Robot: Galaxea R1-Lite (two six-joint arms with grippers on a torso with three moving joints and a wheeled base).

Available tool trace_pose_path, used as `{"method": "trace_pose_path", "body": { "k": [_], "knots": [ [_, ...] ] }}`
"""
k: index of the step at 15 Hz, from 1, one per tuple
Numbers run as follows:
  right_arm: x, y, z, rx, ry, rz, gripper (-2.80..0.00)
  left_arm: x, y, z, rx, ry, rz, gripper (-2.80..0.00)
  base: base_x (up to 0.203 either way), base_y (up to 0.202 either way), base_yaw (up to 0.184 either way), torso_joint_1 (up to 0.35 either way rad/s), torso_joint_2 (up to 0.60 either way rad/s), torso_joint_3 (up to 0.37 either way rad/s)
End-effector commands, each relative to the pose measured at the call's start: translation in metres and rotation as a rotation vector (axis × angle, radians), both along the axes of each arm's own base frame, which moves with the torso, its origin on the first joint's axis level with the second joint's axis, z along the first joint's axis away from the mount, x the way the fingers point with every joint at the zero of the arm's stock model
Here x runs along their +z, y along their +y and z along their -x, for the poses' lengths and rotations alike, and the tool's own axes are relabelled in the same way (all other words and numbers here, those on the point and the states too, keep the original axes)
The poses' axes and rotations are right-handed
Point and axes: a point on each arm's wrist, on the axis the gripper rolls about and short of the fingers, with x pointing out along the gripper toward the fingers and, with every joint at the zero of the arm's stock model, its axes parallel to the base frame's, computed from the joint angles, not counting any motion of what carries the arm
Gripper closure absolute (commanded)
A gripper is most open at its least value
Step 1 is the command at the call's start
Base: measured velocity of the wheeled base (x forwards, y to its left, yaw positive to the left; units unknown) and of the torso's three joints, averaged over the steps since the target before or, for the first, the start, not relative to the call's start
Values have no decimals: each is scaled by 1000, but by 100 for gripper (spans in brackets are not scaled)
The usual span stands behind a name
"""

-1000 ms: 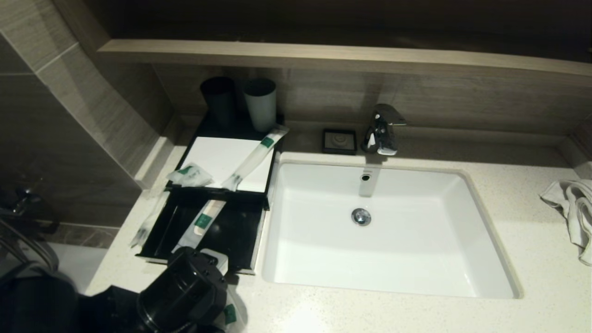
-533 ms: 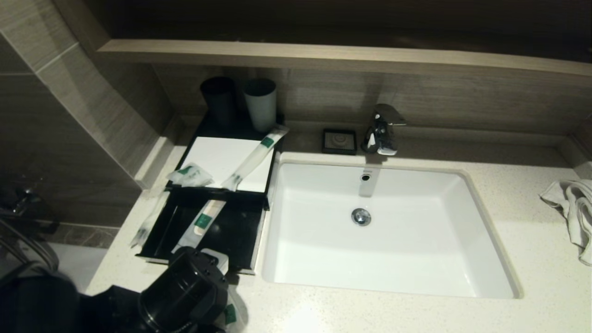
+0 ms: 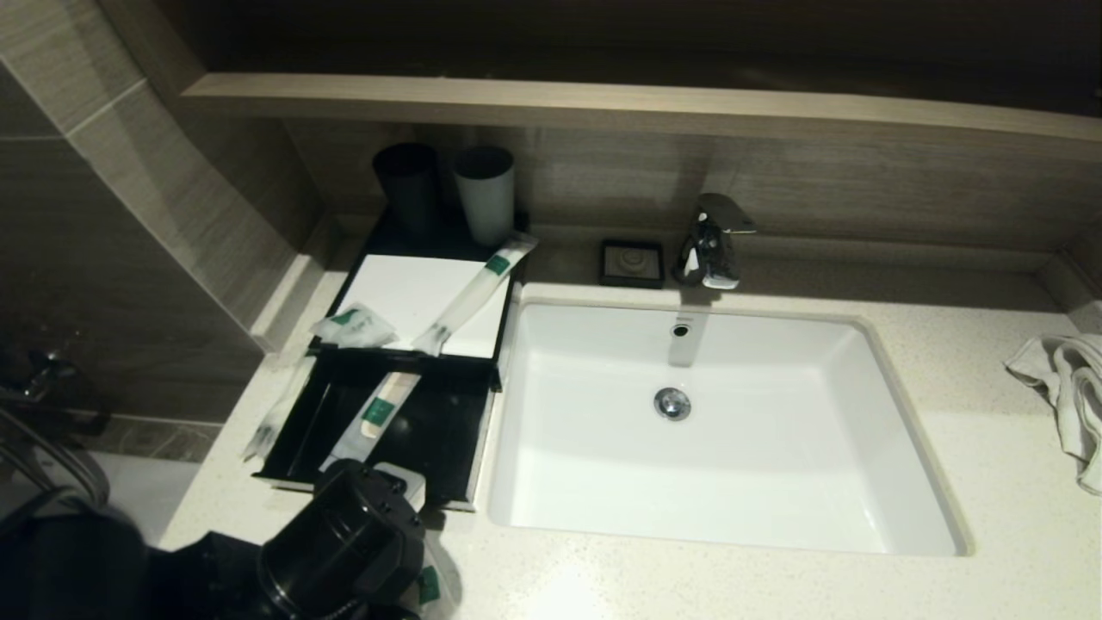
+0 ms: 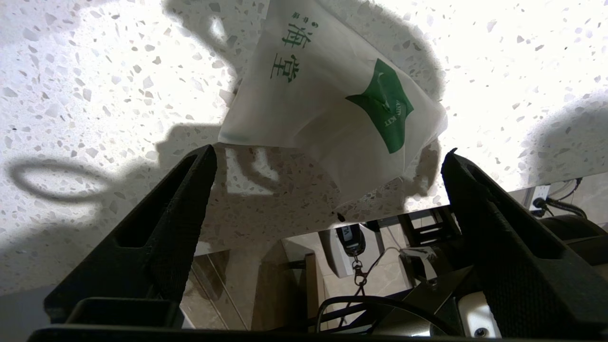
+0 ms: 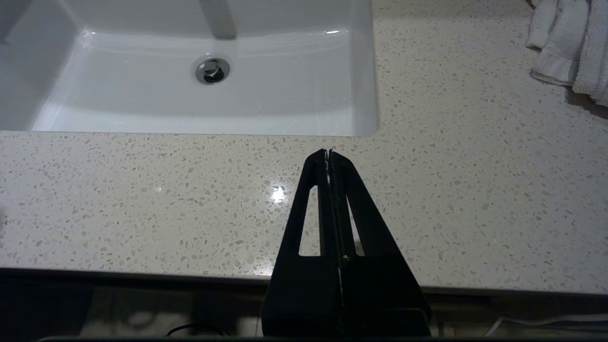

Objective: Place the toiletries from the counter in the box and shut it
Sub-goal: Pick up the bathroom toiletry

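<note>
Sachet (image 4: 332, 114), a short translucent white pouch with a green label and green printed characters, lies on the speckled counter (image 4: 95, 71) just beyond the left gripper (image 4: 327, 161), between its widely spread fingers and untouched. Right gripper (image 5: 328, 154) hangs pressed shut over the counter's front edge.

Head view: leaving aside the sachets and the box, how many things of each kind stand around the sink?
Tall plastic cups: 2 (black cup, grey cup)
Small black square soap dish: 1
Chrome tap: 1
Crumpled white towel: 1
Total: 5
</note>
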Motion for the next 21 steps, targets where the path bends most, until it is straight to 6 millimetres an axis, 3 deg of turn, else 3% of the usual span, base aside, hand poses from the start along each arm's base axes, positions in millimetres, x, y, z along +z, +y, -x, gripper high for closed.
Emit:
{"method": "trace_pose_path", "body": {
  "k": [1, 13, 21],
  "knots": [
    [0, 0, 0, 0, 0, 0, 0, 0, 0, 0, 4, -1, -2, 0, 0, 0, 0, 0, 0, 0],
    [0, 0, 0, 0, 0, 0, 0, 4, 4, 3, 7, -13, 8, 0, 0, 0, 0, 0, 0, 0],
    [0, 0, 0, 0, 0, 0, 0, 41, 39, 31, 39, -107, 48, 0, 0, 0, 0, 0, 0, 0]
  ]
}}
